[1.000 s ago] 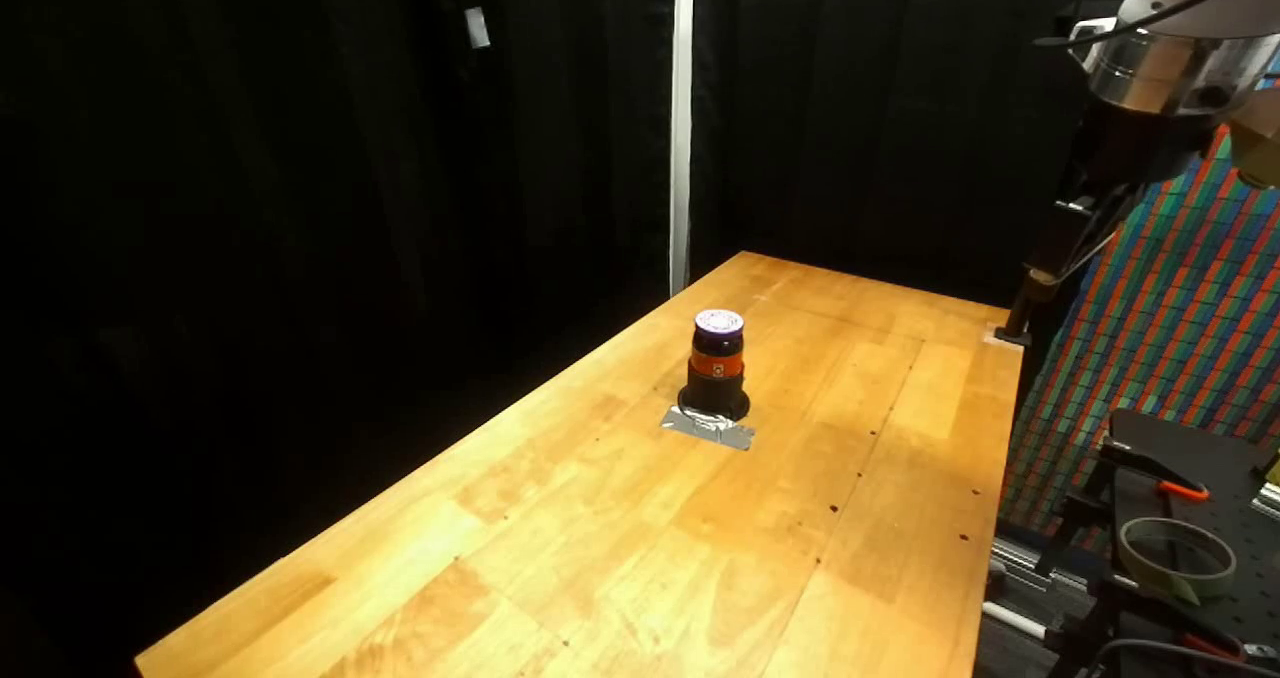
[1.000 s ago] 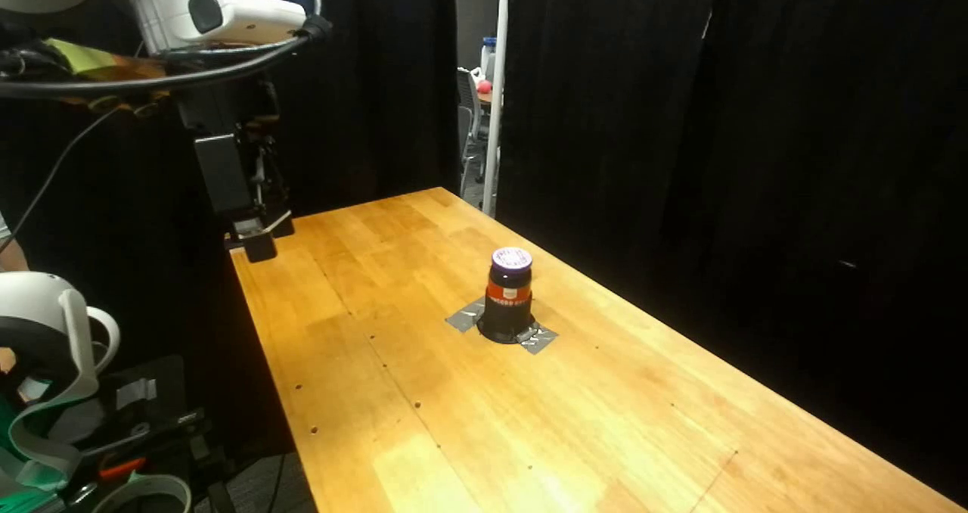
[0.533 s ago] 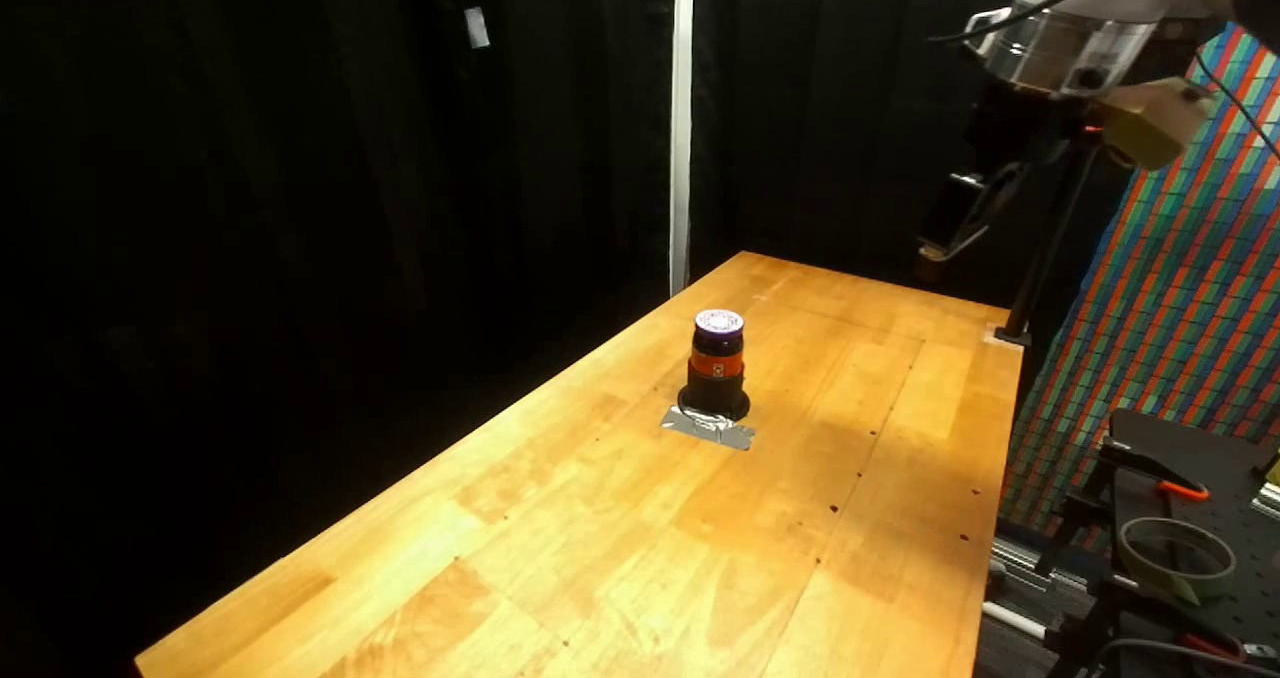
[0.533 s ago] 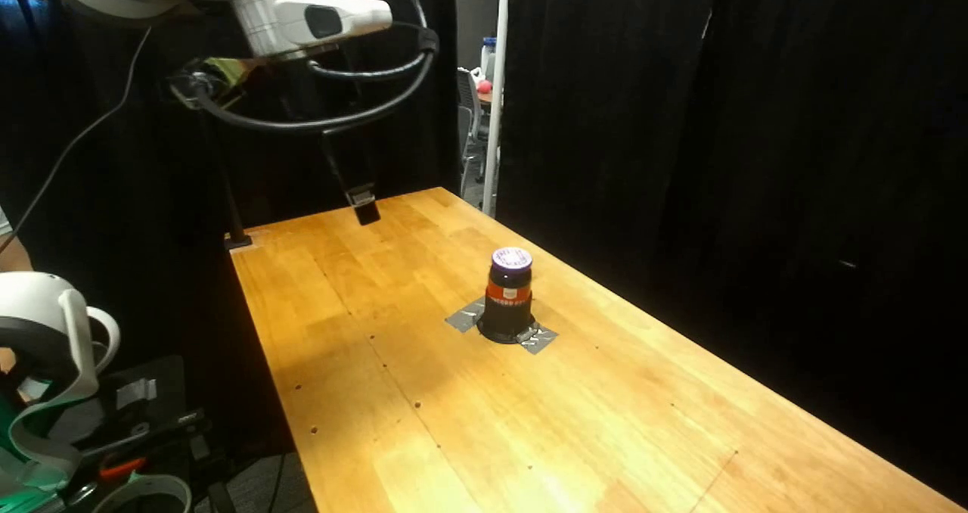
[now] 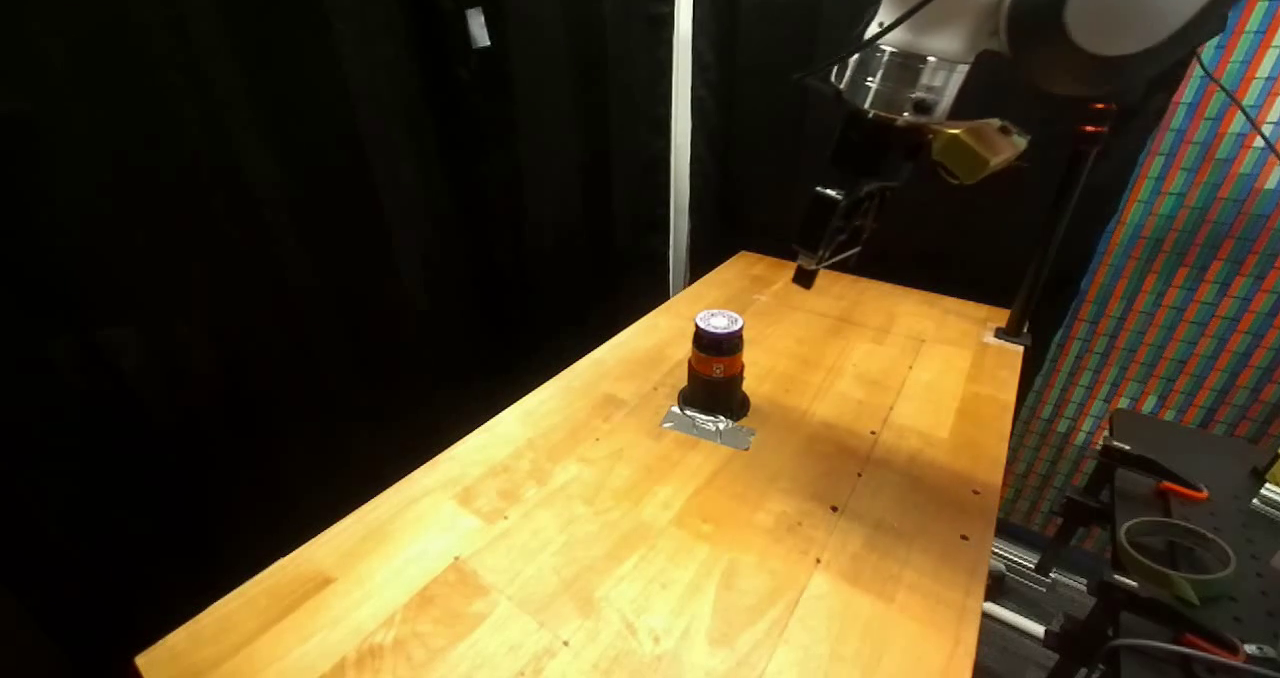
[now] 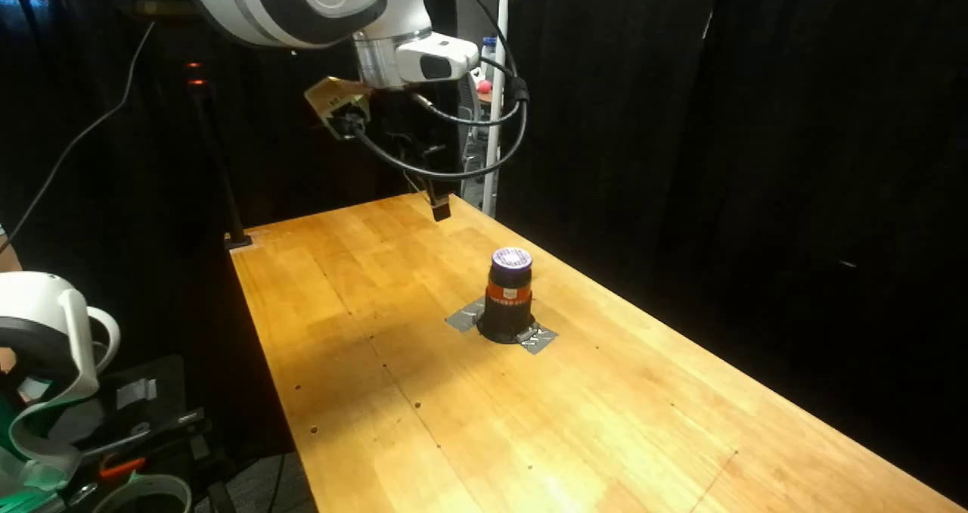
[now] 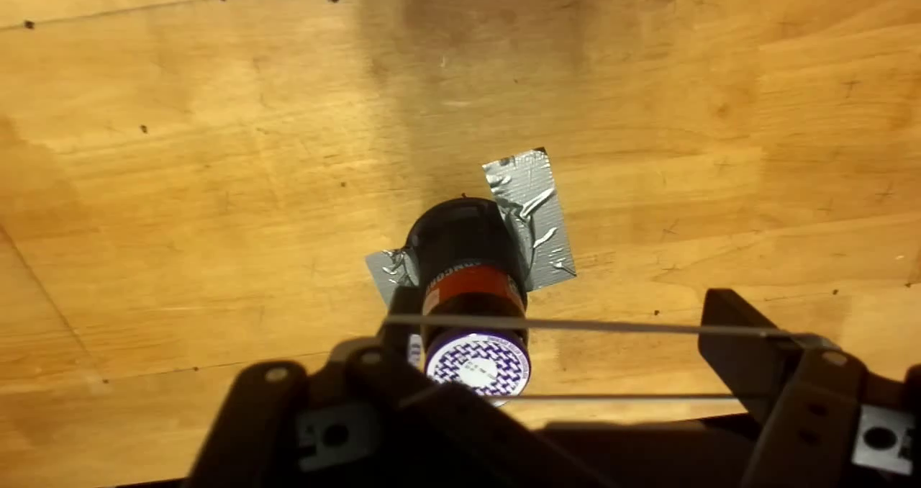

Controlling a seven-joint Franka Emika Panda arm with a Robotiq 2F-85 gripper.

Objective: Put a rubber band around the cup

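Around the outspread pincer point(image 7: 563, 340), a rubber band point(image 7: 611, 326)

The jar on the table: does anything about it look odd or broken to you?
Nothing looks spilled or broken: the jar stands upright with its lid on. The odd part is the wrinkled silver tape at its black base, two pieces stuck to the table, presumably to hold it still.

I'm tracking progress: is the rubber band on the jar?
Off: the wrist view shows the band stretched across the open gripper, which hangs apart from the jar in both exterior views.
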